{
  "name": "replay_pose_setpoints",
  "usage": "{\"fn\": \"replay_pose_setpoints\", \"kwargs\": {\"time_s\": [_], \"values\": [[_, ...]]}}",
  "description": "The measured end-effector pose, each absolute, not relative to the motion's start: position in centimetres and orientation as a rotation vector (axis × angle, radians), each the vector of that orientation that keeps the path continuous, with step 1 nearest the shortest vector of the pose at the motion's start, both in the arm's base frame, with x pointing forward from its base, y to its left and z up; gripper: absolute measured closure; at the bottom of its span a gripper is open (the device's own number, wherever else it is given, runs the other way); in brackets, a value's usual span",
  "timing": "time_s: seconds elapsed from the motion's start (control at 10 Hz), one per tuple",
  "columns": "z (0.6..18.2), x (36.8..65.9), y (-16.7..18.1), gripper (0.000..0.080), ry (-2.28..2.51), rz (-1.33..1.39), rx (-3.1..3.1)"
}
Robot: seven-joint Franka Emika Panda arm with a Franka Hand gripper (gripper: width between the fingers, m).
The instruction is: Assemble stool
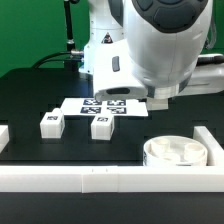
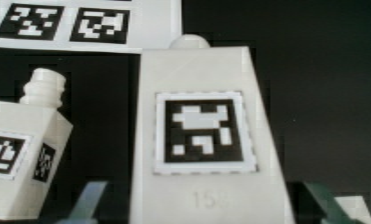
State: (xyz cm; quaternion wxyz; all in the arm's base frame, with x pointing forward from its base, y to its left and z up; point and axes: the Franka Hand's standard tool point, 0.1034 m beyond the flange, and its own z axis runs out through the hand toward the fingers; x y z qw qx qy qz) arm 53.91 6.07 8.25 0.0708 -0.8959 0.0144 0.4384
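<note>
In the wrist view a white stool leg [image 2: 200, 120] with a black-and-white tag stands large between my fingers [image 2: 97, 197], and my gripper [image 2: 208, 200] is shut on its sides. A second leg [image 2: 31, 135] lies on the black table beside it. In the exterior view two legs [image 1: 50, 123] [image 1: 100, 124] rest on the table in front of the marker board. The round seat [image 1: 175, 152], with its sockets up, sits at the exterior view's right. There the arm's bulky wrist [image 1: 150, 50] hides most of my gripper and most of the held leg.
The marker board [image 1: 105, 104] [image 2: 66, 25] lies flat behind the loose legs. White border rails [image 1: 100, 180] run along the near edge and at both sides of the black table. The seat sits tucked into the rails' near right corner.
</note>
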Motion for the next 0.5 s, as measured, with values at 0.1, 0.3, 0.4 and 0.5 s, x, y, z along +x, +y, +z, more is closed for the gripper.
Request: {"fn": "replay_pose_setpoints", "kwargs": {"time_s": [0.1,0.3,0.4,0.5], "values": [[8.1,54.5,6.1,0.0462,0.048,1.262,-2.720],[7.7,56.6,6.2,0.0462,0.038,1.084,-2.787],[8.7,57.4,6.1,0.0462,0.037,0.959,-2.833],[9.9,58.6,6.0,0.0462,0.034,0.789,-2.885]]}}
